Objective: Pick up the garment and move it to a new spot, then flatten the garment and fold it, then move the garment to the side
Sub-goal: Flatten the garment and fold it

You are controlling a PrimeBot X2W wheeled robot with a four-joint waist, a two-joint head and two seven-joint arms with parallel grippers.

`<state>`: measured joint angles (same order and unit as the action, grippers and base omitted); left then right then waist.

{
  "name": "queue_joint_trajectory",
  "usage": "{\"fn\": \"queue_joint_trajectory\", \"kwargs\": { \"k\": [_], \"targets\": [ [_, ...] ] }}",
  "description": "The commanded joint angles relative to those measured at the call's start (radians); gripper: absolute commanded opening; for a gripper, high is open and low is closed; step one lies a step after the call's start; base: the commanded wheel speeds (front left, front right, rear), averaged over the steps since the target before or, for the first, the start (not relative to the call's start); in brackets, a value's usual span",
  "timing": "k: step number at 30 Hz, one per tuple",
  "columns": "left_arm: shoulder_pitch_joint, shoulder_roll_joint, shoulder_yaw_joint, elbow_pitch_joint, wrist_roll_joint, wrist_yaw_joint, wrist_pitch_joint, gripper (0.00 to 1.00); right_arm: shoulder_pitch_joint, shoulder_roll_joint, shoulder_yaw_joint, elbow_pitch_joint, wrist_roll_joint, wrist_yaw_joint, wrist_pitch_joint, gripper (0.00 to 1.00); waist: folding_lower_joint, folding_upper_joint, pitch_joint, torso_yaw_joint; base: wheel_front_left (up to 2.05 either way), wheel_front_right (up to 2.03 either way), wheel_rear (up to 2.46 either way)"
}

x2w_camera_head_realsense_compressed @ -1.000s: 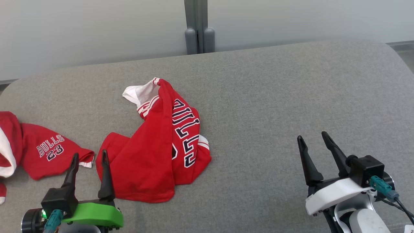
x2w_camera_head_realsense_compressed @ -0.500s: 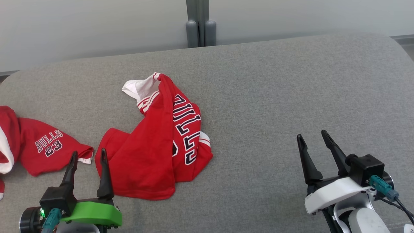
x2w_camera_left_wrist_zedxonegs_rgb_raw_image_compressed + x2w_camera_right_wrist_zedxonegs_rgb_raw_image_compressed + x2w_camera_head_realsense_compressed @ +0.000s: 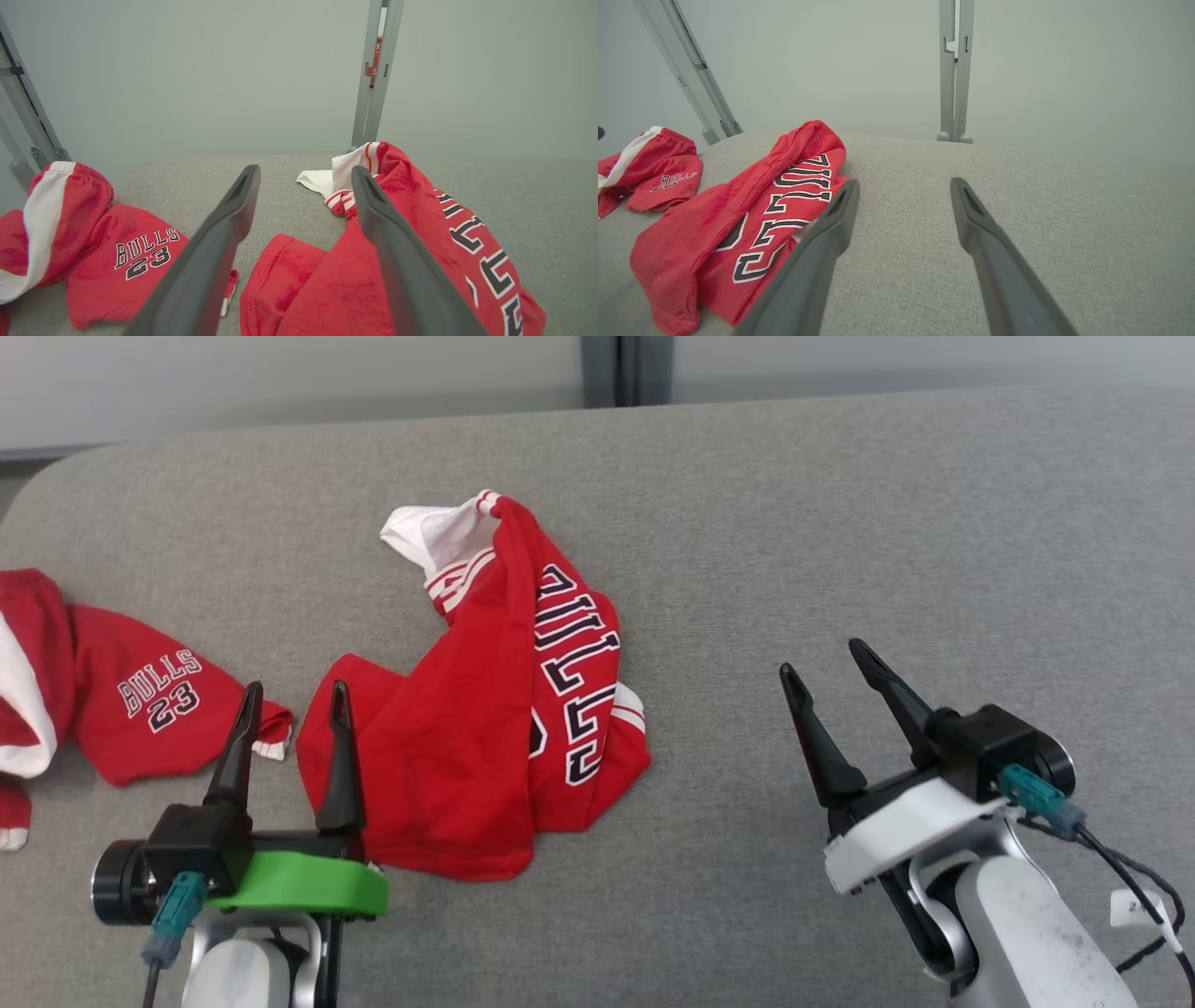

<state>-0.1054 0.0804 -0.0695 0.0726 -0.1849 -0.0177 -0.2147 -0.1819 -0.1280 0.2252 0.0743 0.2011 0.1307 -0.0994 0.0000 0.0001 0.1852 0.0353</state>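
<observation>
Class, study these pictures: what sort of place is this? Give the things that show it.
Probably an indoor lab or test room, not a home: a wide grey fabric-covered surface, plain pale wall panels joined by a grey metal post, and a crumpled red jersey beside another red Bulls garment.

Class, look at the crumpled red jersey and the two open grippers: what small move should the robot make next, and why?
Probably move the right gripper left and down to the right edge of the jersey and close. Both grippers are open and empty, the jersey lies crumpled, and the right gripper is moving toward that edge; the left gripper hovers by the opposite edge.
</observation>
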Motion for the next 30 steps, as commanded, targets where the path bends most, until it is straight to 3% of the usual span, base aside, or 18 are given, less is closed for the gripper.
{"fn": "queue_joint_trajectory", "kwargs": {
  "k": [1,10,18,19,20,21,25,30],
  "targets": [
    [-0.031,-0.002,-0.01,0.001,-0.003,-0.005,-0.008,1.0,-0.037,-0.01,0.014,0.011,0.014,0.0,0.004,1.0,0.0,-0.0001,0.081,0.086,0.0,0.0,0.0],
    [-0.143,-0.024,-0.08,0.038,-0.036,-0.005,-0.044,1.0,-0.248,-0.09,0.142,0.162,0.045,0.0,0.034,1.0,0.0,-0.0001,0.223,0.258,0.0,0.0,0.0],
    [-0.179,-0.029,-0.108,0.051,-0.059,0.009,-0.051,1.0,-0.375,-0.113,0.234,0.349,0.139,0.0,0.066,1.0,0.0,-0.0001,0.249,0.297,0.0,0.0,0.0],
    [-0.178,-0.029,-0.109,0.05,-0.058,0.011,-0.051,1.0,-0.383,-0.113,0.247,0.364,0.153,0.0,0.073,0.83,0.0,-0.0001,0.248,0.297,0.0,0.0,0.0],
    [-0.177,-0.029,-0.11,0.048,-0.058,0.013,-0.051,1.0,-0.393,-0.117,0.262,0.375,0.164,0.0,0.071,0.28,0.0,-0.0001,0.246,0.294,0.0,0.0,0.0],
    [-0.176,-0.029,-0.111,0.047,-0.058,0.015,-0.051,1.0,-0.398,-0.119,0.271,0.383,0.179,0.0,0.065,0.0,0.0,-0.0001,0.244,0.291,0.0,0.0,0.0],
    [-0.174,-0.03,-0.108,0.042,-0.051,0.016,-0.051,1.0,-0.403,-0.13,0.287,0.389,0.214,0.0,0.005,0.0,0.0,-0.0001,0.231,0.266,0.0,0.0,0.0],
    [-0.158,-0.028,-0.095,0.039,-0.033,0.011,-0.051,1.0,-0.353,-0.116,0.227,0.381,0.242,0.0,-0.082,0.0,0.0,-0.0001,0.205,0.197,0.0,0.0,0.0]
  ]
}}
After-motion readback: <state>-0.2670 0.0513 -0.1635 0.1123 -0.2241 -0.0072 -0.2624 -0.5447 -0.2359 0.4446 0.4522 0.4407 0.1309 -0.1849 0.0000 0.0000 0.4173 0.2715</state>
